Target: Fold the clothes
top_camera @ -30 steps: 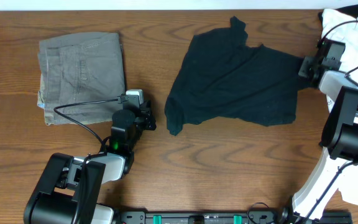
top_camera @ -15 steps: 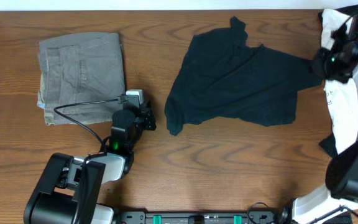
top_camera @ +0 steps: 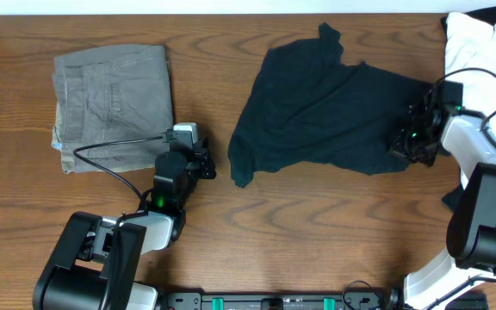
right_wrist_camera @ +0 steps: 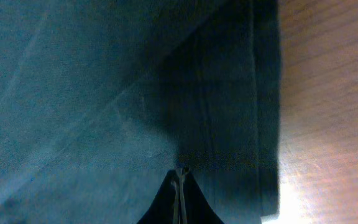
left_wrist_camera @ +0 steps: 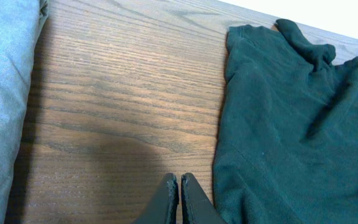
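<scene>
Black T-shirt (top_camera: 330, 116), unfolded, rumpled, spread on tabletop

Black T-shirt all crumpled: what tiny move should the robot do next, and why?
Probably lift the right gripper a little and tug rightward. It is shut at the right edge of the black T-shirt, which lies rumpled and needs spreading flat before folding.

The right gripper (top_camera: 408, 143) has swung from the upper right corner of the shirt (top_camera: 317, 112), by way of a spot over the white garment (top_camera: 470, 45), down to the shirt's lower right corner. Its jaws, a little apart a second ago, have come together, tips against the fabric beside the hem. More of the white garment now shows.
</scene>
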Tool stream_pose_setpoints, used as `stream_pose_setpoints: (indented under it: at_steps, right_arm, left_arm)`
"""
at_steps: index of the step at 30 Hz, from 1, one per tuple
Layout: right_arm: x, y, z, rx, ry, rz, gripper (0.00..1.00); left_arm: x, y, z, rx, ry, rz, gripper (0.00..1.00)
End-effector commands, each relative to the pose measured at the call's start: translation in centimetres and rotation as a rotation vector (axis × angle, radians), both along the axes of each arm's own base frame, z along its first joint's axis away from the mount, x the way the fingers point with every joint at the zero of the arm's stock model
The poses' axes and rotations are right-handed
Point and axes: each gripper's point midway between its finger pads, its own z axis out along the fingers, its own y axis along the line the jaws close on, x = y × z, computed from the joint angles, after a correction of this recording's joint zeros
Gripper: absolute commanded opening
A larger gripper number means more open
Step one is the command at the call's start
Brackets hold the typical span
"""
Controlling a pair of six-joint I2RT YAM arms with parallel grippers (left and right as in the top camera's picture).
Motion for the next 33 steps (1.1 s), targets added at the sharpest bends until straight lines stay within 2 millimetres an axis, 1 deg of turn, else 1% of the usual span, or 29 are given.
stream_pose_setpoints:
  at_steps: [1,4,5,7,9,11,14,16,19,22,24,27,29,31,33]
  right_arm:
    - [-1.0,0.7,-1.5,0.022,-0.005,0.019,0.01]
    - [-2.2,0.9,-2.9,0.022,0.012,0.013,0.01]
    - [-3.0,0.8,-3.5,0.014,0.031,-0.001,0.01]
    - [-4.5,-0.1,-4.5,-0.040,0.076,-0.031,0.01]
    - [-6.4,-1.9,-5.4,-0.144,0.138,-0.084,0.01]
    - [-8.2,-3.7,-5.7,-0.228,0.199,-0.128,0.01]
    - [-11.0,-6.5,-5.4,-0.324,0.301,-0.213,0.01]
    - [-12.2,-7.7,-5.3,-0.344,0.341,-0.254,0.01]
    - [-12.9,-8.6,-5.4,-0.300,0.349,-0.314,0.01]
    - [-12.9,-8.4,-5.5,-0.243,0.341,-0.340,0.01]
    - [-13.0,-8.5,-5.6,-0.237,0.342,-0.346,0.01]
    - [-13.3,-8.8,-5.5,-0.262,0.353,-0.336,0.01]
    - [-14.2,-9.5,-5.2,-0.310,0.389,-0.344,0.01]
    - [-15.2,-10.3,-4.9,-0.362,0.425,-0.388,0.01]
    - [-15.3,-10.5,-4.9,-0.362,0.429,-0.403,0.01]
  left_arm:
    - [0.6,-0.1,0.5,0.002,-0.019,0.007,0.07]
    - [0.6,-0.1,0.5,0.001,-0.020,0.007,0.07]
    - [0.6,-0.1,0.5,0.001,-0.020,0.007,0.07]
    - [0.6,-0.1,0.5,0.001,-0.020,0.007,0.07]
    - [0.6,-0.1,0.5,0.001,-0.020,0.007,0.07]
    - [0.6,-0.1,0.6,0.001,-0.021,0.007,0.07]
    - [0.6,-0.1,0.6,0.001,-0.021,0.007,0.07]
    - [0.6,-0.1,0.6,0.001,-0.021,0.007,0.07]
    - [0.6,-0.1,0.6,0.001,-0.021,0.007,0.07]
    - [0.6,-0.1,0.6,0.001,-0.021,0.007,0.07]
    - [0.6,-0.1,0.5,0.001,-0.019,0.006,0.07]
    - [0.4,-0.4,0.3,-0.003,-0.007,-0.012,0.07]
    - [0.3,-0.5,0.1,-0.005,0.002,-0.021,0.07]
    - [0.2,-0.5,0.1,-0.005,0.004,-0.021,0.06]
    - [0.3,-0.6,0.2,-0.007,0.001,-0.025,0.07]
